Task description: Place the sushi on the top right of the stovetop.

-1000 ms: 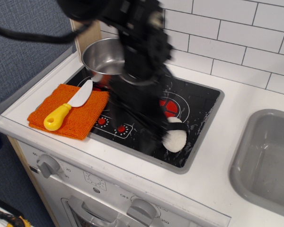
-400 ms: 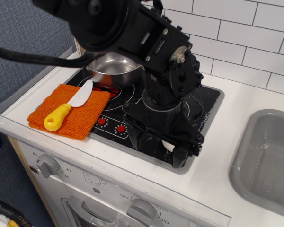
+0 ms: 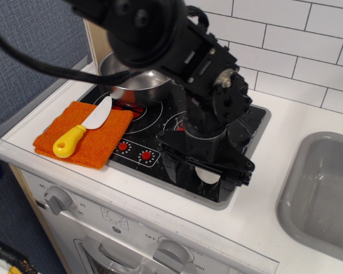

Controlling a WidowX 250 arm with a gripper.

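The sushi [image 3: 208,176] shows only as a small white patch near the front right corner of the black stovetop [image 3: 247,130]; the rest of it is hidden by the arm. My gripper [image 3: 206,171] is down over it, with one finger [image 3: 171,166] to its left and the other to its right. The jaws stand wide apart on either side of the sushi and do not visibly press on it. The bulky black arm covers the middle and back right of the stovetop.
A steel pot [image 3: 134,83] stands on the back left burner. An orange cloth [image 3: 100,145] with a yellow-handled toy knife [image 3: 74,140] lies left of the stovetop. A grey sink [image 3: 326,188] is at the right. A white tiled wall runs behind.
The arm has shifted a little to the right over the sushi and come down around it. The sushi, in plain view before, is now mostly hidden and has not visibly moved.
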